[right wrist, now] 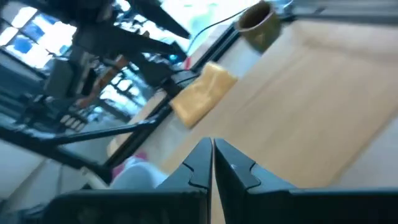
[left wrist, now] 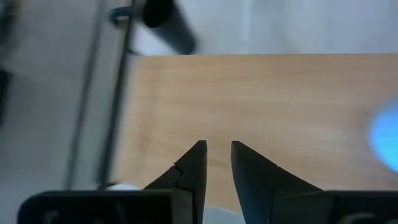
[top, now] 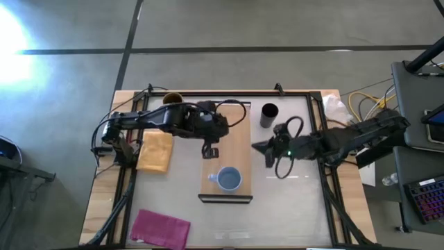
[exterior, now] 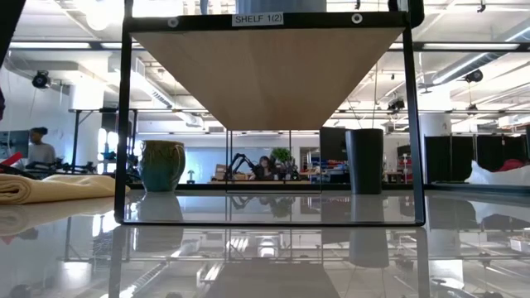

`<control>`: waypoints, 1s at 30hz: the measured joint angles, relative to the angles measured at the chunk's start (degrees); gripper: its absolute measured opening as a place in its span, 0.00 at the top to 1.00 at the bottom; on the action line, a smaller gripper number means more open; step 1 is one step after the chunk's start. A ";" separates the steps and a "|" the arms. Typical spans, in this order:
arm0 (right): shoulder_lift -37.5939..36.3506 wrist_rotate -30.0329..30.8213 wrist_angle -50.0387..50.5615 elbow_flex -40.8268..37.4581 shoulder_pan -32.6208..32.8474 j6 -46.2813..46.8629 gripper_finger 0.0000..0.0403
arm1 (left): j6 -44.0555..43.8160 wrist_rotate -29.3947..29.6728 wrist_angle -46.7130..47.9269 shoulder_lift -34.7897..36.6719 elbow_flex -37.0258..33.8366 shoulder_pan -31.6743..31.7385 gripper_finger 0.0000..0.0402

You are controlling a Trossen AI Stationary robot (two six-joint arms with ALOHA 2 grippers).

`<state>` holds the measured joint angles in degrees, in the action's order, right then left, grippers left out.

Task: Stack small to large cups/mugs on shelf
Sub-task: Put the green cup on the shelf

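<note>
The light-wood shelf (top: 225,149) stands mid-table. The small light-blue cup (top: 229,179) stands upright on the shelf's near end. The mustard-brown mug (top: 172,99) stands on the table at the far left, also in the low view (exterior: 161,164). The black cup (top: 269,114) stands on the table right of the shelf's far end, also in the low view (exterior: 364,160). My left gripper (top: 210,150) hovers over the shelf's left edge, empty, its fingers a narrow gap apart (left wrist: 219,149). My right gripper (top: 267,154) is shut and empty, right of the shelf (right wrist: 212,146).
A folded yellow cloth (top: 155,149) lies left of the shelf. A magenta cloth (top: 161,228) lies at the near left corner. A dark frame rims the table, and cables lie off its right edge. People show far off in the room behind.
</note>
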<state>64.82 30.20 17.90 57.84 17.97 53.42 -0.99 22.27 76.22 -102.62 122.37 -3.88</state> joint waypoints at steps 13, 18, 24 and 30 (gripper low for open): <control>-7.39 -7.60 16.42 0.00 -10.85 -3.44 0.92 | -3.49 2.48 10.56 0.48 -0.35 19.05 0.84; -8.65 -8.19 20.47 0.00 -14.68 -4.42 0.80 | -11.02 2.06 12.85 1.04 -0.40 29.96 0.76; -9.42 -12.00 26.73 0.00 -18.50 -4.45 0.66 | -22.57 -5.39 13.66 1.14 -5.90 43.83 0.68; -9.66 -14.80 31.84 0.00 -21.00 -4.74 0.60 | -23.96 -9.78 13.83 1.72 -16.49 51.76 0.68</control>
<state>55.16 15.40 49.74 57.84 -3.03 48.68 -24.95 12.49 90.05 -100.90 105.88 47.88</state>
